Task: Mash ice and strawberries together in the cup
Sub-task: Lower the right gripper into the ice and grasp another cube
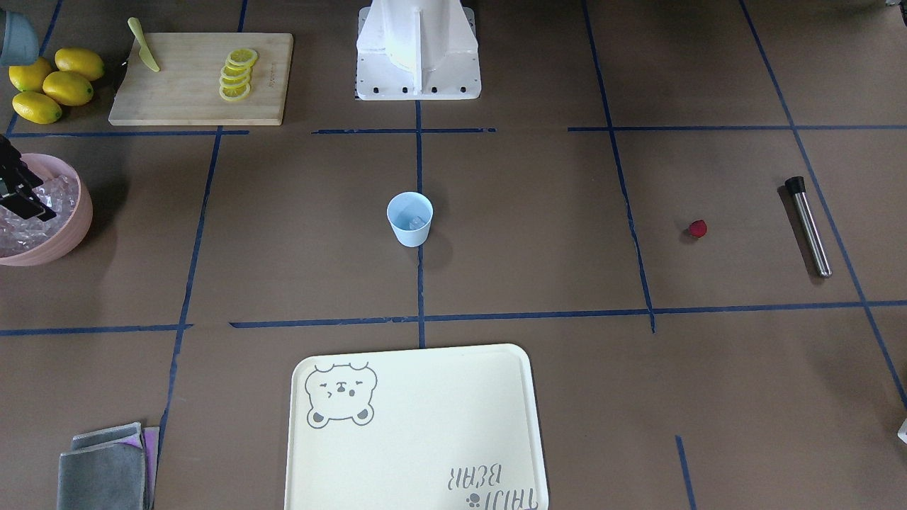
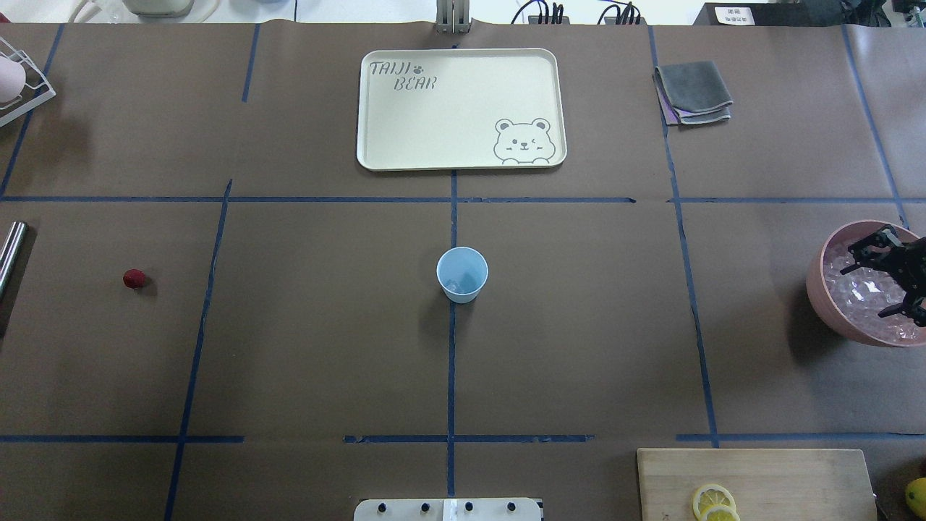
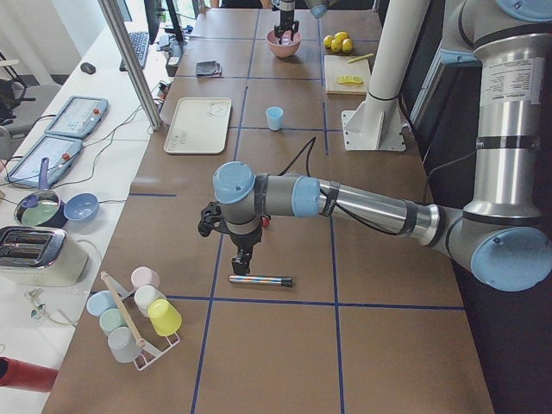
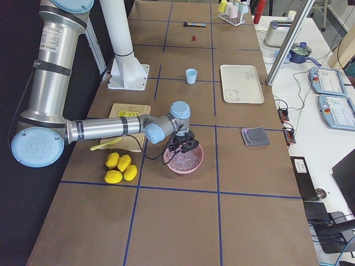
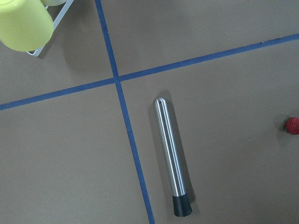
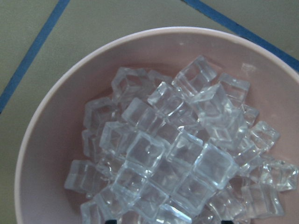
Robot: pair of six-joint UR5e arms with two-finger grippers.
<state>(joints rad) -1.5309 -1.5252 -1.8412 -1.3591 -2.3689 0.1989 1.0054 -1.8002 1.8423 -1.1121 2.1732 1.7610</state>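
Front camera, cup: the cup (image 1: 409, 218) stands upright mid-table, where either arm can reach it; a pale glint inside looks like ice.
Front camera, strawberry: the strawberry (image 1: 698, 229) lies on the table, well apart from the cup and near the muddler (image 1: 808, 227).
Overhead, right gripper: the right gripper (image 2: 872, 286) hangs over the pink bowl (image 2: 821, 304), fingers spread wide with nothing between them. It looks poised to pinch a cube.
Overhead, tray: the tray (image 2: 463, 108) sits beyond the cup, off the bowl-to-cup line.
Left side camera, left gripper: the left gripper (image 3: 242, 259) hovers high above the muddler; whether its fingers are apart or together, I cannot tell.
Left wrist: the muddler lies flat beside a tape line; the yellow cup (image 5: 21, 23) sits off in the corner.
Right wrist: the ice (image 6: 177, 154) is heaped loose in the bowl. Slippery picking, I'd say.
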